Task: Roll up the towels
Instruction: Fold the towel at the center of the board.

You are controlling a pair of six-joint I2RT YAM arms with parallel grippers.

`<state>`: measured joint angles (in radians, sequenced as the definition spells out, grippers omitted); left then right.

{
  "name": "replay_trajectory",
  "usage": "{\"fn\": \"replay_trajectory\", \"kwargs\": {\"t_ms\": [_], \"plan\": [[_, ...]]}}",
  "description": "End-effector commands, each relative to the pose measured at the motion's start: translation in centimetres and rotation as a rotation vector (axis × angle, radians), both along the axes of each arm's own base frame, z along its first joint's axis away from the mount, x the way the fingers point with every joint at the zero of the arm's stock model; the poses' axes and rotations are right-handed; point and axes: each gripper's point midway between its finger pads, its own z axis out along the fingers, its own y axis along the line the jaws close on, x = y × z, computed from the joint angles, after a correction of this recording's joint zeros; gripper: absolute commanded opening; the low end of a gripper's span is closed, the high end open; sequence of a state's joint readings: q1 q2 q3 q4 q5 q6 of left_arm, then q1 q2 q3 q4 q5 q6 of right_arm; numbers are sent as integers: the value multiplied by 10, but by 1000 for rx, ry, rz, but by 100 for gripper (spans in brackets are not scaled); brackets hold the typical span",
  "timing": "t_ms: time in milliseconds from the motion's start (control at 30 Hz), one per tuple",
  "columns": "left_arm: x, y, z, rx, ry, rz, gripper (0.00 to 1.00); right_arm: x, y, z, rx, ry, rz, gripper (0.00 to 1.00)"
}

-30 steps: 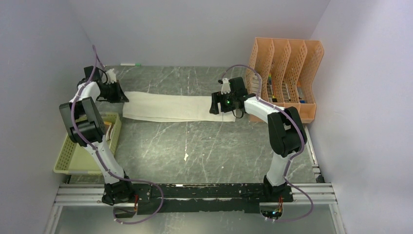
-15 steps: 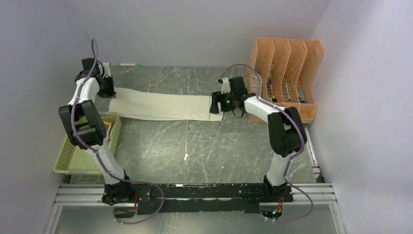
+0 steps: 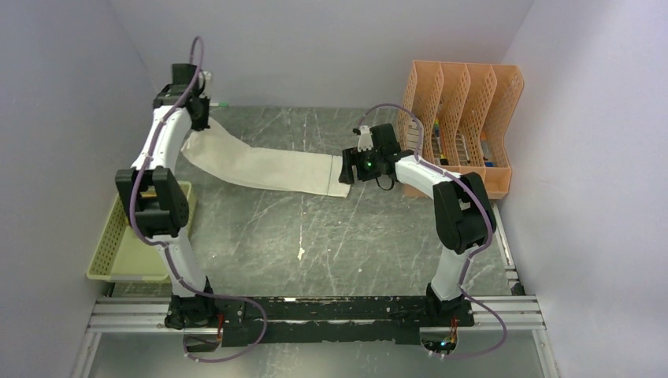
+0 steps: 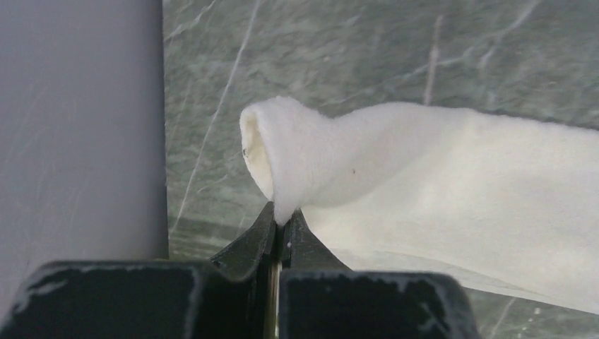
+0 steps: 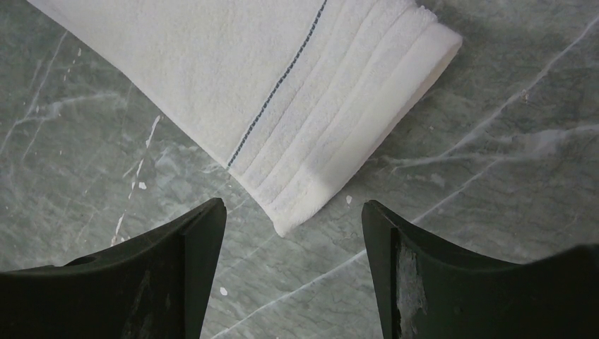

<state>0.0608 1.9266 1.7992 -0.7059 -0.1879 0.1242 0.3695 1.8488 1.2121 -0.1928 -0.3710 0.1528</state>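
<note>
White towel (image 3: 268, 167) lies long, running left from the orange rack (image 3: 461, 110); we pinch its far end tight in our left gripper (image 4: 281, 220), while our right gripper (image 5: 291, 212) gapes empty beside its rack end.

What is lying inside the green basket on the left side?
A bit of something yellow-orange shows in the far part of the basket. The left arm covers its far right corner, so anything lying there is hidden.
</note>
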Motion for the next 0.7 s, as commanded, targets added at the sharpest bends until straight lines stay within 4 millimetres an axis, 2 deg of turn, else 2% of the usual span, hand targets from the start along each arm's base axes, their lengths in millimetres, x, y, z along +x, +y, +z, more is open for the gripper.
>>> {"fn": "replay_trajectory", "kwargs": {"t_ms": [0, 133, 200, 367, 500, 600, 667], "plan": [[1, -29, -7, 98, 112, -2, 7, 4, -1, 22, 13, -48, -3, 72], [4, -70, -10, 90, 146, -38, 7, 6, -9, 35, 50, -66, -49, 72], [5, -93, -7, 96, 134, -60, 7, 8, -19, 48, 110, -86, -92, 72], [4, -152, -5, 99, 117, -117, 7, 10, -56, 97, 221, -195, -193, 72], [0, -202, -7, 111, 116, -155, 7, 9, -71, 139, 222, -307, -246, 73], [-4, -237, -8, 94, 99, -182, 7, 7, -82, 157, 214, -358, -304, 73], [-7, -258, -9, 62, 91, -203, 7, 6, -97, 163, 193, -384, -388, 73]]}}
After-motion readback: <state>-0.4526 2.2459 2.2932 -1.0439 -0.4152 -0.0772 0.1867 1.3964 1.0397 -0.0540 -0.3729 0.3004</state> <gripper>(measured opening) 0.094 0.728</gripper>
